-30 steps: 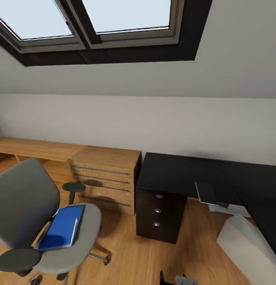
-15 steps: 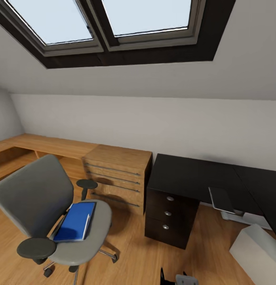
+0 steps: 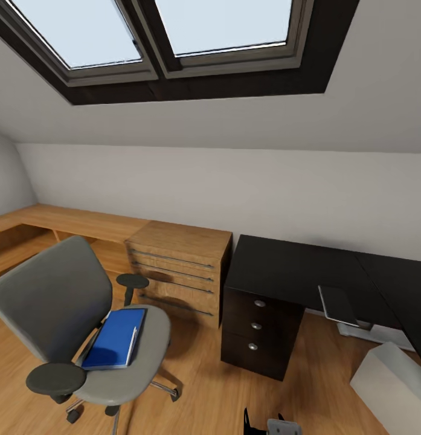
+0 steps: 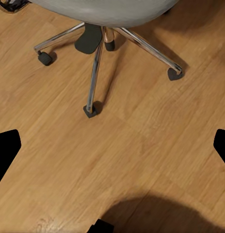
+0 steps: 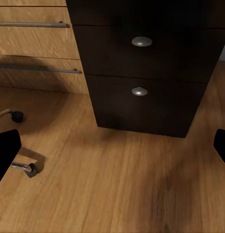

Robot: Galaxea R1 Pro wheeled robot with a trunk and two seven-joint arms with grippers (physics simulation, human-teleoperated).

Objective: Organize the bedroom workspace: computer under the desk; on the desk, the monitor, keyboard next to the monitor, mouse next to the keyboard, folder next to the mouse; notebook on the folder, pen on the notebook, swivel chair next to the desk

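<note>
The swivel chair (image 3: 59,302) stands on the wood floor to the left of the desk (image 3: 295,266), with a gap between them. The blue folder (image 3: 115,345) lies flat on its grey seat. A thin grey rectangle, seemingly the monitor (image 3: 337,305), rests at the desk's inner edge. A light grey box, likely the computer (image 3: 391,380), sits on the floor at the lower right. My left gripper (image 4: 112,150) hangs open over bare floor near the chair's chrome base (image 4: 100,58). My right gripper (image 5: 112,150) is open and faces the desk's black drawers (image 5: 141,63). Keyboard and mouse are out of view.
A wooden drawer unit (image 3: 180,272) stands between chair and desk, joined to a low wooden shelf (image 3: 65,223) along the wall. The sloped ceiling with its skylight (image 3: 174,36) hangs above. One chair caster (image 5: 30,170) lies near my right gripper. Open floor runs in front of the drawers.
Between one second and half a second ago the head view swung left, so everything shifted right in the picture. Since then nothing has moved.
</note>
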